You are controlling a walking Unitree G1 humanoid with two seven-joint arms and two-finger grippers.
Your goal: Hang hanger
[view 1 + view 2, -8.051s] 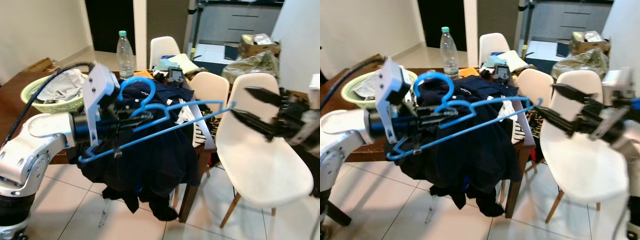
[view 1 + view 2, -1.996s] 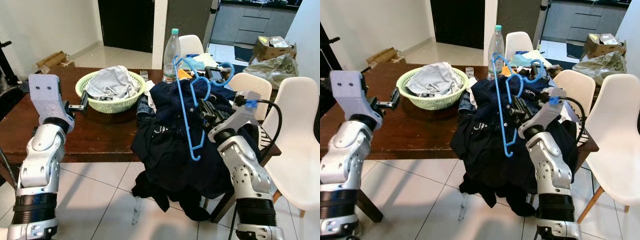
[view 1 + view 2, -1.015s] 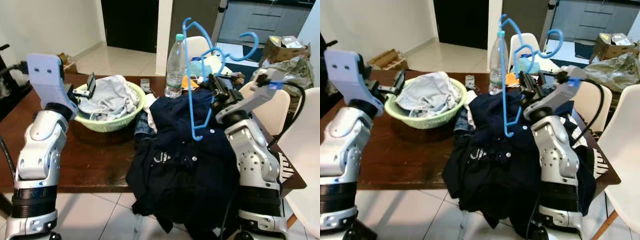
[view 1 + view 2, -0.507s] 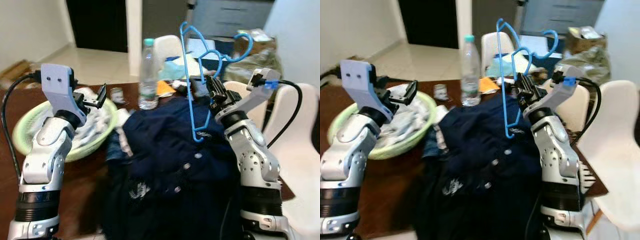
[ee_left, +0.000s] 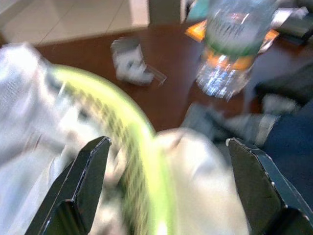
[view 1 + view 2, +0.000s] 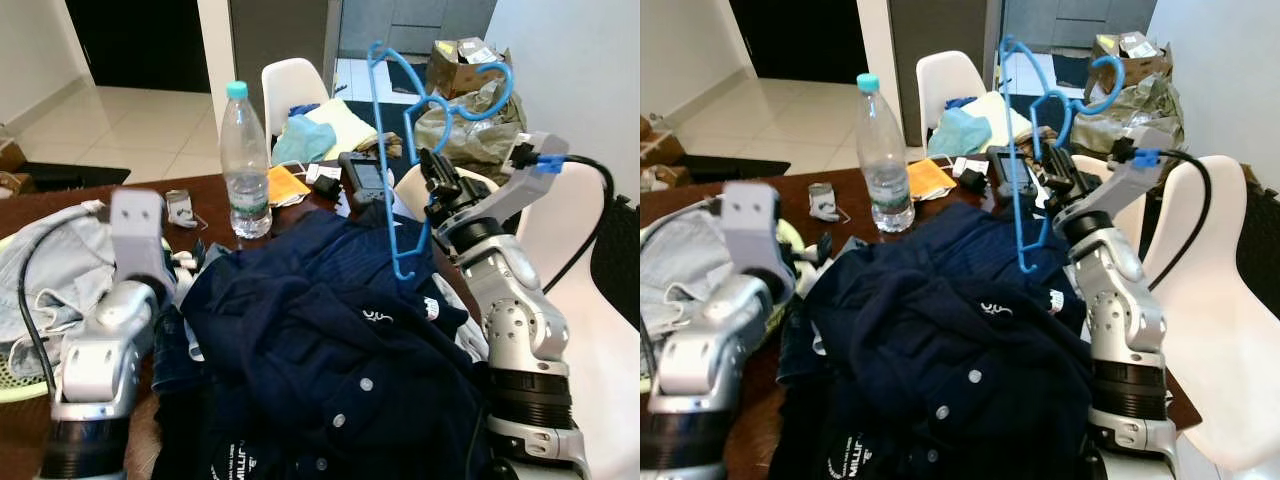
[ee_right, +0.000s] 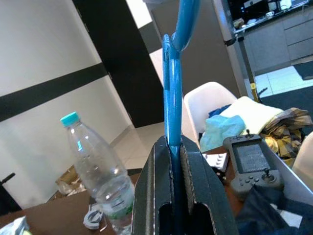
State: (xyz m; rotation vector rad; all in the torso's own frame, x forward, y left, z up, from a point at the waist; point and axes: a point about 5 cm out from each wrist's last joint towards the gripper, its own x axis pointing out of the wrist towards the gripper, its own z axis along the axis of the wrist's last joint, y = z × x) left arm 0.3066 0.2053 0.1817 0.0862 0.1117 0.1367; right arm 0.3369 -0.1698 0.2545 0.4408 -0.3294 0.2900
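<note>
I see the blue plastic hanger point(image 6: 400, 150) standing near-vertical in the upper right of the frame, hook to the right, above the dark navy shirt point(image 6: 330, 340). My right gripper point(image 7: 175, 161) is clamped on it, forearm raised. My left gripper point(image 5: 166, 191) gapes wide over the green basket point(image 5: 132, 147).

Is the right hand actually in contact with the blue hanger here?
Touching. In the right wrist view the right hand has both black fingers pressed flat against the blue hanger, with no gap on either side.
</note>
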